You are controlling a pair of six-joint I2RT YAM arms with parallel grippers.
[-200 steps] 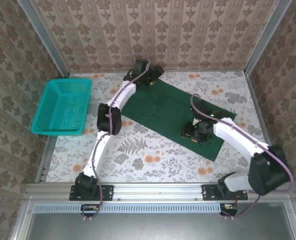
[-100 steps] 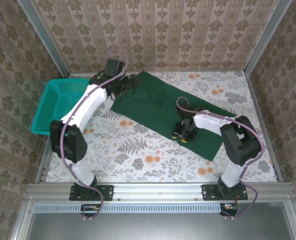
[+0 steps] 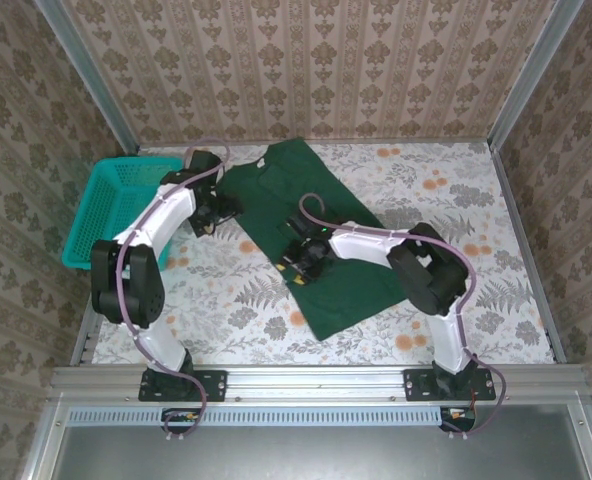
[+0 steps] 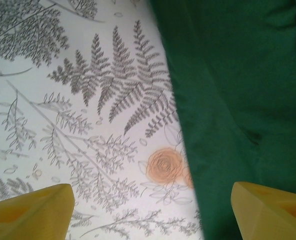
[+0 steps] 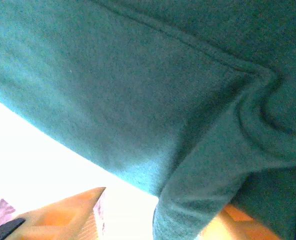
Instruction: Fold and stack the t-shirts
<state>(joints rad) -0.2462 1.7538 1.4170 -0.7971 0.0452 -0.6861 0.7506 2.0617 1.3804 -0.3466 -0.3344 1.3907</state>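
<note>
Place: looking like a robot test cell in a lab, dressed up as a home.
Walls (image 3: 306, 60): standing on three sides, wearing beige damask wallpaper.
Frame: running up the corners as bare aluminium posts (image 3: 84, 68), with a metal rail (image 3: 306, 383) crossing the near edge.
Table (image 3: 246, 300): lying under a floral, fern-printed cover.
Arms: sitting bolted to that rail, a white left arm (image 3: 161, 215) and right arm (image 3: 361, 243).
Props: lying on the cover, a dark green t-shirt (image 3: 276, 195) and a teal mesh basket (image 3: 124, 215), household laundry things.

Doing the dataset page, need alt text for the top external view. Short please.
A dark green t-shirt lies spread diagonally across a floral-patterned table, with the right gripper down on its left edge. The left gripper is at the shirt's far-left edge, with a teal basket to its left.
</note>
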